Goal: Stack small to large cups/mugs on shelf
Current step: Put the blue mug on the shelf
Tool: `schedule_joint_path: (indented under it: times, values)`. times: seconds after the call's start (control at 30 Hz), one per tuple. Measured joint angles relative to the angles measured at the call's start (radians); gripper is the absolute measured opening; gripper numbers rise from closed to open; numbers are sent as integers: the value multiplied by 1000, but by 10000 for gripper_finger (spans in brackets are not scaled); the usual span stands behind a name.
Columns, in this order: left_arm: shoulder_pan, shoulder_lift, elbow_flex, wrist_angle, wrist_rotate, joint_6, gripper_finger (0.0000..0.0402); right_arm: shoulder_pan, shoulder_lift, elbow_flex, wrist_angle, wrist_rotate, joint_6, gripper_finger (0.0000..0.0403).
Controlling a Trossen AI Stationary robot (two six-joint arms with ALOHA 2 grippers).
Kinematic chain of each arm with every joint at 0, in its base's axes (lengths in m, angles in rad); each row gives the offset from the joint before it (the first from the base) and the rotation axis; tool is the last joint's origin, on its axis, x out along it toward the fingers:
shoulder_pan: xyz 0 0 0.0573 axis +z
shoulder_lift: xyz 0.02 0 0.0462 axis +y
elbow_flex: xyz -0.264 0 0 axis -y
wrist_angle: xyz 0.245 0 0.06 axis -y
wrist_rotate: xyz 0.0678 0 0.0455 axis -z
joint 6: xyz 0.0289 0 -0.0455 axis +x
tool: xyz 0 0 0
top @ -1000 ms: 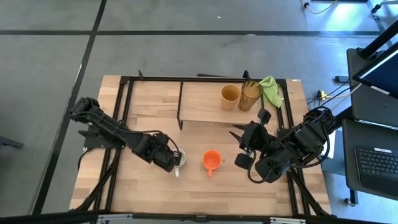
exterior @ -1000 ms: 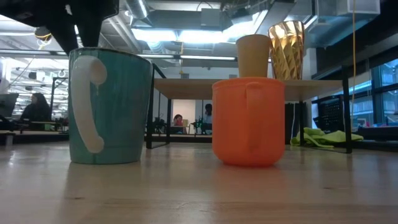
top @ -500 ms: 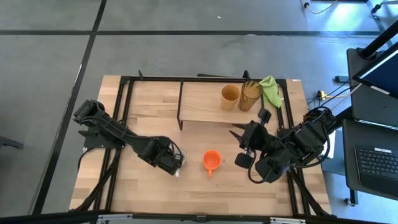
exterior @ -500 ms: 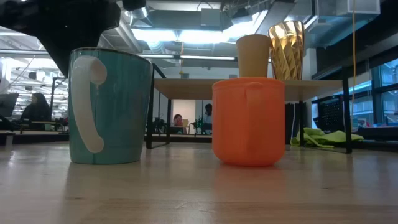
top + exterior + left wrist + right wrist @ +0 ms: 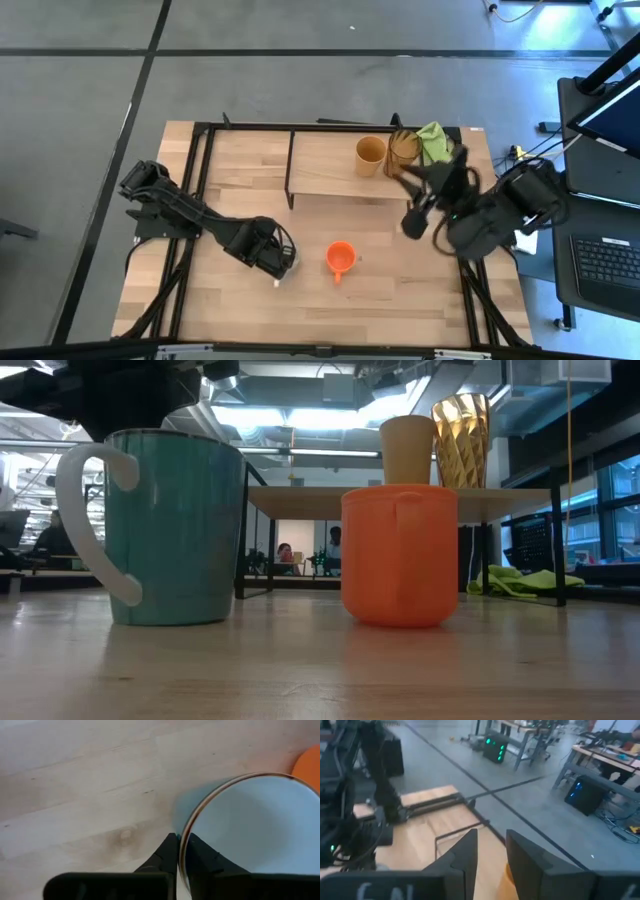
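A teal mug (image 5: 175, 525) with a white handle and a pale inside (image 5: 250, 825) stands on the table left of the small orange cup (image 5: 340, 258), which also shows in the low view (image 5: 400, 555). My left gripper (image 5: 182, 842) is shut on the mug's rim and hides most of the mug from above (image 5: 284, 268). The tan mug (image 5: 370, 155) and the amber tumbler (image 5: 460, 440) stand on the light-wood shelf (image 5: 325, 165). My right gripper (image 5: 404, 176) is raised by the shelf's right end, slightly open and empty. My left gripper holds the mug's rim (image 5: 183, 832), with one finger (image 5: 170, 852) outside the wall and the other finger (image 5: 200, 855) inside the mug. The fingers come from above, pointing down. The mug stands upright with its base on the table.
A green cloth (image 5: 432, 140) lies at the shelf's far right end, on the table (image 5: 525, 580). The shelf's black legs (image 5: 242, 540) stand behind the mug. Bare tabletop (image 5: 400, 300) lies near the front edge. People sit far off in the room (image 5: 287, 553).
My left gripper has turned and shifted slightly toward the near edge, and the teal mug has turned about on the table: its handle, then facing the low camera, now sticks out to the side. My right gripper has risen and swung toward the far right, tipping up.
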Motion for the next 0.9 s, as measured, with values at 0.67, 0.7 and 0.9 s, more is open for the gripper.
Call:
schedule_joint_path:
  times: [0.67, 0.7, 0.9]
  values:
    - [262, -18, 488, -307, 14, 431, 11, -180, -180, -200, 0, -2, -35, 103]
    - [284, -19, 513, -304, 14, 458, 11, -184, -198, -233, 0, -3, -17, 103]
    - [424, -19, 631, -310, 12, 615, 11, -198, -304, -431, -1, -38, 138, 103]
